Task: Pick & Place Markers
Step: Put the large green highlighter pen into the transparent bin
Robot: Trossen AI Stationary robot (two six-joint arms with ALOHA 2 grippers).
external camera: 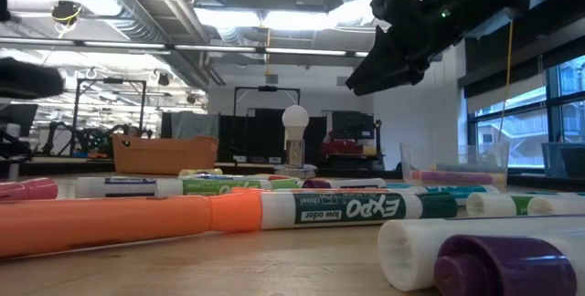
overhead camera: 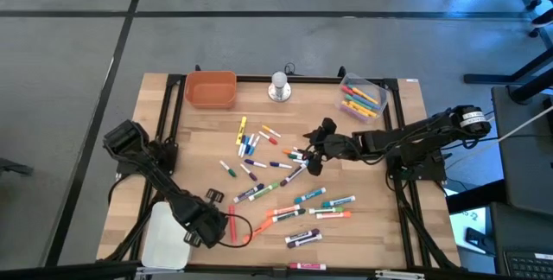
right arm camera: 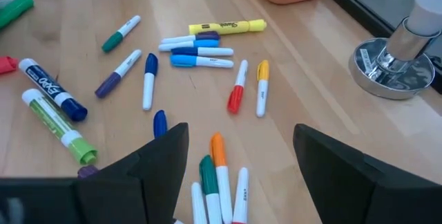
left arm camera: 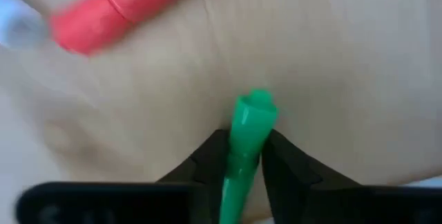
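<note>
Green marker (left arm camera: 247, 141) is gripped by left gripper (left arm camera: 243, 156), near left | right gripper (right arm camera: 238, 165) is spread over markers (right arm camera: 219, 182) | step: pick; next: lift needed.

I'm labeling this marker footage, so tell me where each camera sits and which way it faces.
High view: overhead, straight down; both arms, table.
Low view: tabletop level, looking across markers to the room; one arm hangs overhead.
Left wrist view: looks down the left gripper, fingers around a green marker.
Right wrist view: above scattered markers; open right gripper.
Shared: silver knob in high and right wrist views.
</note>
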